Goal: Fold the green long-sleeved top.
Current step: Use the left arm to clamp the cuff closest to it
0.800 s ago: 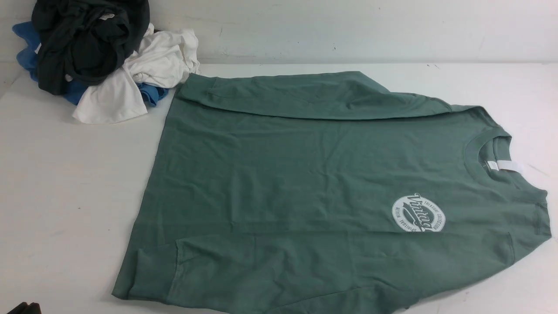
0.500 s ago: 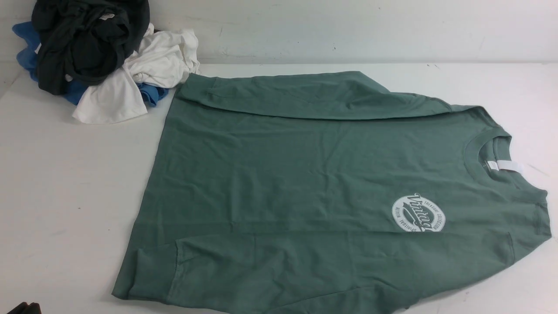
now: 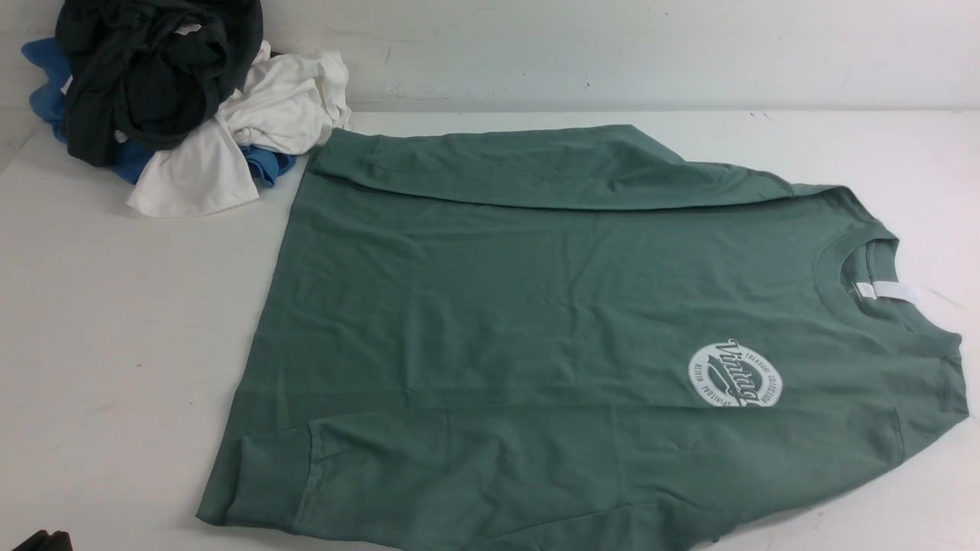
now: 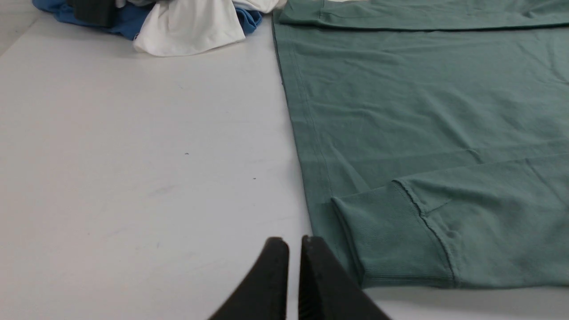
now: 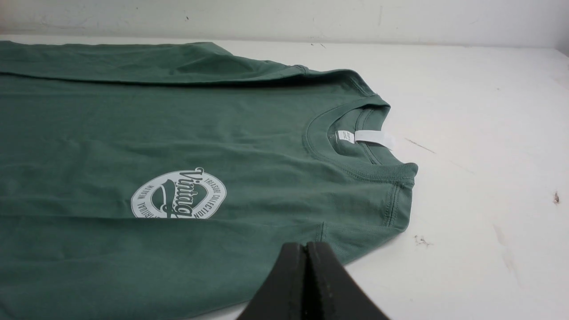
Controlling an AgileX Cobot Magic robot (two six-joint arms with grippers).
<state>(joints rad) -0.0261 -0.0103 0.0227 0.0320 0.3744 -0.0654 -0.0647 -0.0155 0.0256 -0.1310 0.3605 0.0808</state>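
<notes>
The green long-sleeved top (image 3: 536, 321) lies flat on the counter (image 3: 115, 344), one hem corner just beside the pile of clothes (image 3: 176, 99) and its collar (image 5: 351, 146) at the end well away from that pile. Both sleeves lie folded in over the body, so the body folds look to be the step in hand. The left tool (image 4: 289, 243), closed on nothing, hovers near the cuff (image 4: 391, 235) at the hem corner farther from the pile. The right tool (image 5: 306, 247), also closed and empty, hovers by the shoulder farthest from the pile. Next, each probably must open and pinch its edge.
</notes>
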